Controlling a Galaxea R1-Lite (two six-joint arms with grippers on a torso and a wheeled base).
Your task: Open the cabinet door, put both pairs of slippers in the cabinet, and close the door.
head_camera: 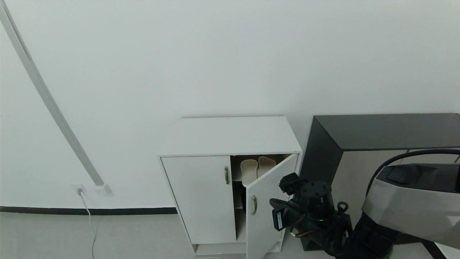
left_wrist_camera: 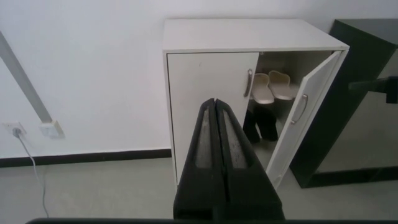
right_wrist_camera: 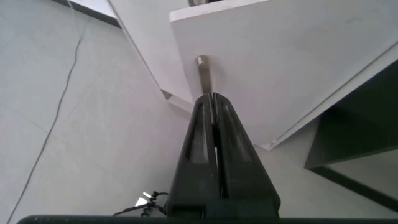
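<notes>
The white cabinet (head_camera: 230, 135) stands against the wall with its left door (head_camera: 201, 198) closed and its right door (head_camera: 266, 201) swung partly open. A beige pair of slippers (head_camera: 253, 169) lies on the upper shelf. A dark pair (left_wrist_camera: 261, 124) stands on the shelf below it. My right gripper (right_wrist_camera: 213, 99) is shut and empty, its tip just short of the right door's metal handle (right_wrist_camera: 202, 68) on the outer face. The right arm (head_camera: 305, 205) hangs beside that door. My left gripper (left_wrist_camera: 215, 102) is shut and empty, well back from the cabinet front.
A dark desk (head_camera: 377, 131) stands right of the cabinet, close to the open door's edge. A wall socket with a hanging cable (head_camera: 81, 189) and a slanted conduit (head_camera: 46, 97) are at the left. Bare grey floor (left_wrist_camera: 93, 186) lies in front.
</notes>
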